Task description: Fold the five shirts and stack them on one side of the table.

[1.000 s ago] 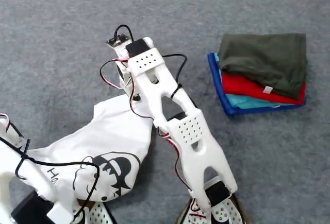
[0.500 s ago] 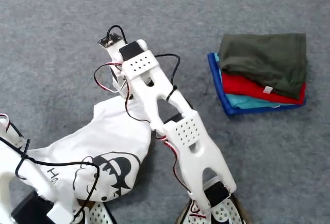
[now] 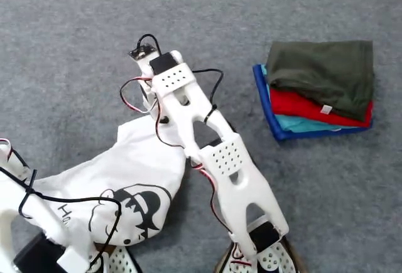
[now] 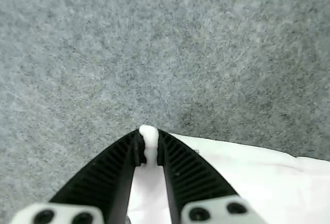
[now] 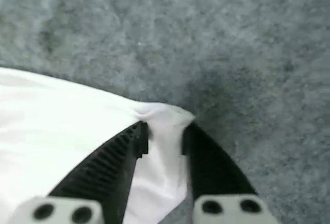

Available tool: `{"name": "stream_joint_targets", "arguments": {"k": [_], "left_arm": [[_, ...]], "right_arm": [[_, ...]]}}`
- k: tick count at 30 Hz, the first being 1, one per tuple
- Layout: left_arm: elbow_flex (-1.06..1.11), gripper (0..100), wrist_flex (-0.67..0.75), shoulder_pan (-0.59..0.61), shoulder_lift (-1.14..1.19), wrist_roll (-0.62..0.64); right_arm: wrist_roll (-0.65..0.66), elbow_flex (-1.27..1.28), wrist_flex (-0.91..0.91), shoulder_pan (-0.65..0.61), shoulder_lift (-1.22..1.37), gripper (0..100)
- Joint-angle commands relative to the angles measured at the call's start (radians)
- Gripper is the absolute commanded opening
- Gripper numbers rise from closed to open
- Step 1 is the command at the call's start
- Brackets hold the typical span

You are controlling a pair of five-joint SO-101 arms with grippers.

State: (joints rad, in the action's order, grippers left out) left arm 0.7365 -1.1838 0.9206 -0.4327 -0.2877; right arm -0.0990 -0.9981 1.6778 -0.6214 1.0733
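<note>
Left tool (image 4: 148, 144), clamped tight, and right tool (image 5: 164, 131), narrowly parted, each pinch an edge of the white cartoon-print cotton shirt (image 3: 125, 172) at the grey felt counter's (image 3: 75, 47) near left; the right one only just lowered and closed onto the shirt, so spreading looks unadvanced.

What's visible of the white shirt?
The white shirt, soft cloth with a black cartoon print, lies crumpled and unfolded on the grey table, lower left of the high view. The left gripper pinches one edge; the right gripper holds a bunched corner. It lies apart from the folded stack.
</note>
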Motion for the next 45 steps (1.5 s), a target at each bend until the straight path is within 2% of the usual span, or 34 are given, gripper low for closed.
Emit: {"name": "stream_joint_targets", "arguments": {"k": [1, 15, 18, 22, 32, 40, 45], "left_arm": [[-0.012, 2, 0.011, -0.005, -0.03, -0.008], [-0.009, 2, 0.011, -0.003, -0.03, -0.008], [-0.011, 2, 0.011, -0.002, -0.03, -0.008], [-0.009, 2, 0.011, -0.006, -0.03, -0.008], [-0.057, 2, 0.002, 0.002, -0.048, -0.002], [-0.236, 2, 0.0, 0.003, -0.363, 0.003], [-0.336, 2, 0.008, 0.011, -0.616, 0.064]], "right_arm": [[0.012, -0.036, -0.02, -0.013, 0.001, 6.3], [0.032, -0.042, -0.061, 0.019, -0.005, 6.2], [0.064, -0.065, -0.086, 0.033, -0.012, 1.7], [0.186, -0.168, -0.069, 0.018, -0.021, 0.5], [0.379, -0.682, 0.084, 0.007, -0.068, 0.5], [0.404, -0.667, 0.097, 0.008, -0.475, 0.5], [0.414, -0.668, 0.097, 0.007, -0.682, 0.5]]}}
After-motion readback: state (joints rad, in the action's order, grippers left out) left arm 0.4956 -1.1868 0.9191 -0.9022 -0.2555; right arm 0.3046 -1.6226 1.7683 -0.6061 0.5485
